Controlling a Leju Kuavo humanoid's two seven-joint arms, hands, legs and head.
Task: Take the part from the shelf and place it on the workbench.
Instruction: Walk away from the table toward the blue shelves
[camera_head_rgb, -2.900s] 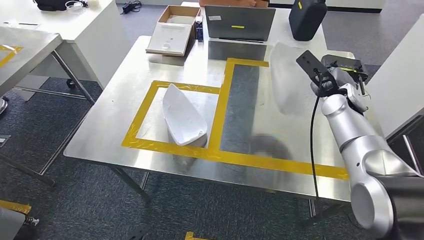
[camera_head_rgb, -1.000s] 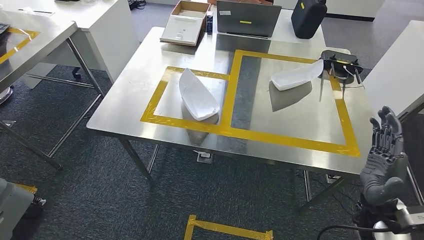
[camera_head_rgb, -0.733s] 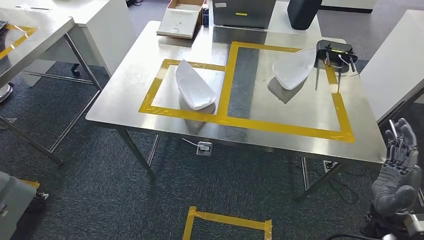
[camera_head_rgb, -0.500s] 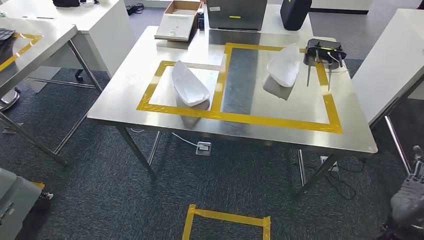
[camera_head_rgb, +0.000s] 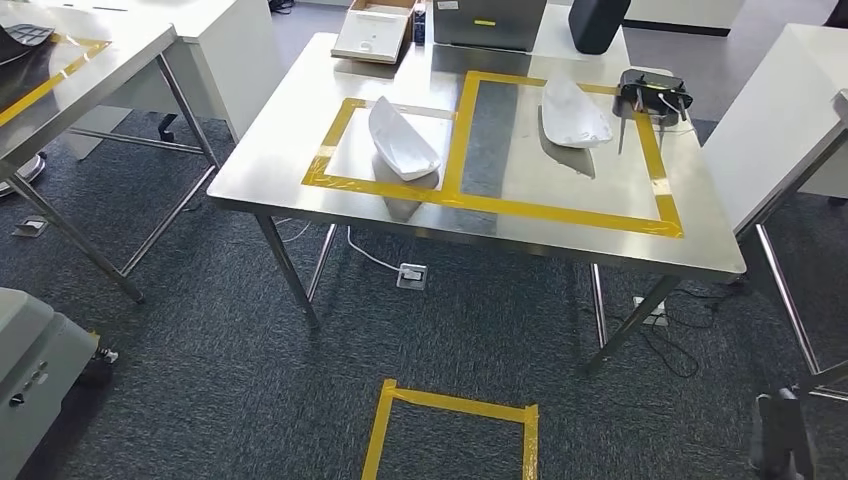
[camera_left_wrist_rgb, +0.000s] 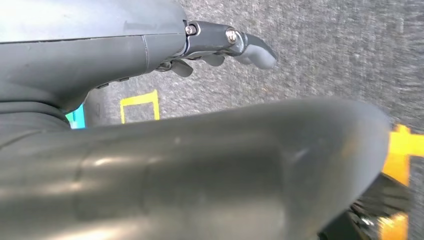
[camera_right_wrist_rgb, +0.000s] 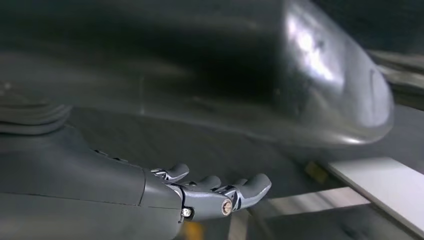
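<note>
Two white boat-shaped parts lie on the steel workbench (camera_head_rgb: 280, 160) in the head view. One part (camera_head_rgb: 403, 140) sits inside the left yellow-taped square. The other part (camera_head_rgb: 574, 112) is in the right taped rectangle, near a black device (camera_head_rgb: 653, 92). Neither part is touched by anything. My right hand (camera_right_wrist_rgb: 210, 192) swings fast beside my body, fingers stretched out and holding nothing. My left hand (camera_left_wrist_rgb: 220, 47) hangs low over the carpet, fingers apart and empty.
A laptop (camera_head_rgb: 490, 22), a black bag (camera_head_rgb: 597, 22) and a cardboard box (camera_head_rgb: 375, 28) stand at the workbench's far edge. A second steel table (camera_head_rgb: 70, 70) is to the left and a white cabinet (camera_head_rgb: 790, 110) to the right. A yellow tape square (camera_head_rgb: 455, 440) marks the carpet.
My right hand let go of the second white part and dropped to my side. That part turned on the table. The camera drew back from the workbench.
</note>
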